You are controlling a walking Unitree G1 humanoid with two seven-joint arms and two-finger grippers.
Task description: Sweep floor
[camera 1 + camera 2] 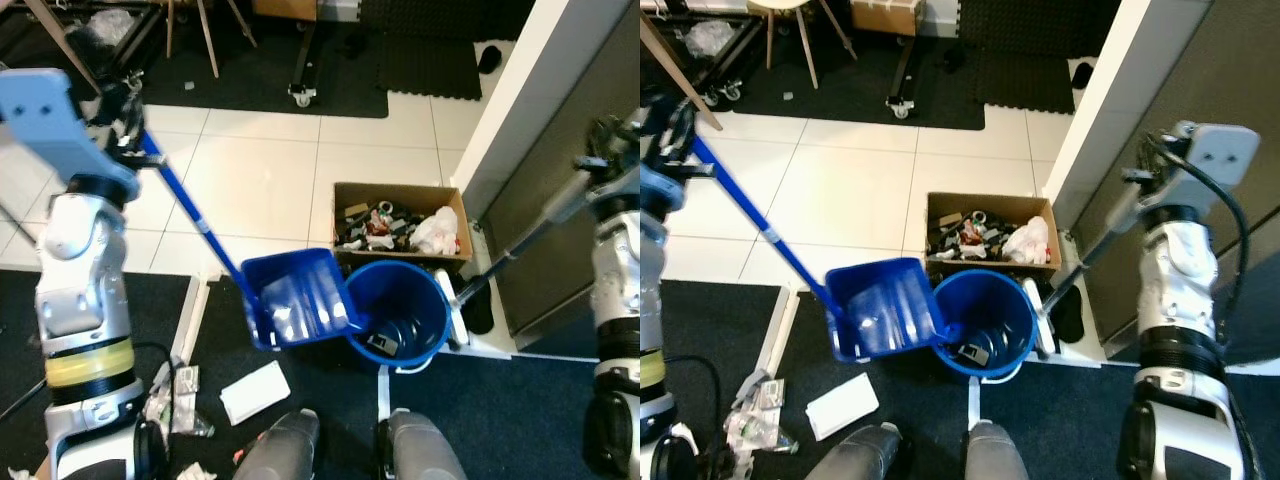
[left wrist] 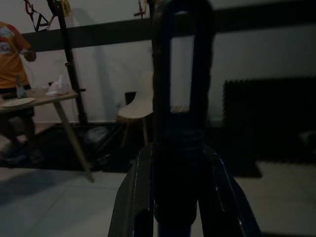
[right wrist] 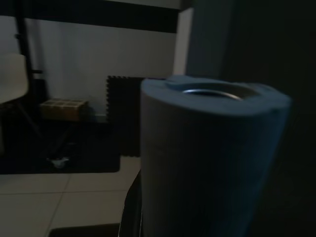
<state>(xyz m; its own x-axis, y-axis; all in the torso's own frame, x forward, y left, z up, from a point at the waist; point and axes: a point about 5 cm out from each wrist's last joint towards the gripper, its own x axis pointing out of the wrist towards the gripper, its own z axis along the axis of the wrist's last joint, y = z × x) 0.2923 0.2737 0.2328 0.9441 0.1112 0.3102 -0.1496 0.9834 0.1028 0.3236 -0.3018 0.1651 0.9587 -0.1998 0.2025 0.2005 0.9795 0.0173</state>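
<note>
Dustpan [image 1: 296, 296], clamped by its blue handle in my left gripper [image 1: 118, 110], tips over the blue bucket [image 1: 400, 312] at its nine o'clock; I judge dumping underway. Right gripper [image 1: 1152, 185] clamps the broom handle [image 1: 1080, 258]. Paper scraps [image 1: 255, 392] remain.

The left arm [image 1: 85, 300] rises at the robot's left side, its silver forearm upright and its wrist bent forward at the top. The left gripper [image 1: 125, 115] is clamped on a blue handle [image 1: 185, 205], and in the left wrist view its black fingers [image 2: 136, 197] press against both sides of the dark loop at the handle's end. The right arm [image 1: 1175, 300] stands upright at the right side, elbow low and wrist high. The right gripper [image 1: 1150, 185] grips the top of a grey pole [image 1: 1090, 250], with one finger [image 3: 131, 212] beside the pole's end.
</note>
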